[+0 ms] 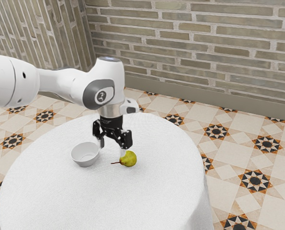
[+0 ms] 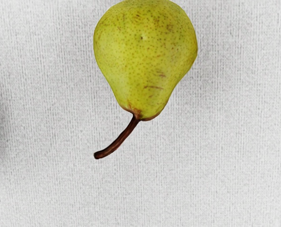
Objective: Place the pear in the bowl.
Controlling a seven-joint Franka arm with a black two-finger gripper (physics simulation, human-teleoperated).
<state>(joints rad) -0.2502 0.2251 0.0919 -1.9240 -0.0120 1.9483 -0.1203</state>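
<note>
Black-bodied, my gripper (image 1: 112,147) hangs over the table with its pale fingers spread apart and nothing held between them. The yellow-green pear (image 1: 128,159) lies on its side on the cloth, its stem toward the exterior view's left. One fingertip overlaps the pear's edge there; whether they touch I cannot tell. In the wrist view the pear (image 2: 145,52) lies below my hand, with its brown stem curving away. A light grey bowl (image 1: 85,161) stands upright on the exterior view's left of the gripper, with no fruit visible inside.
A white cloth covers the round table (image 1: 147,201), whose curved edge runs behind the gripper and around the exterior view's right. Beyond it are a patterned tile floor (image 1: 238,148) and a brick wall (image 1: 195,52).
</note>
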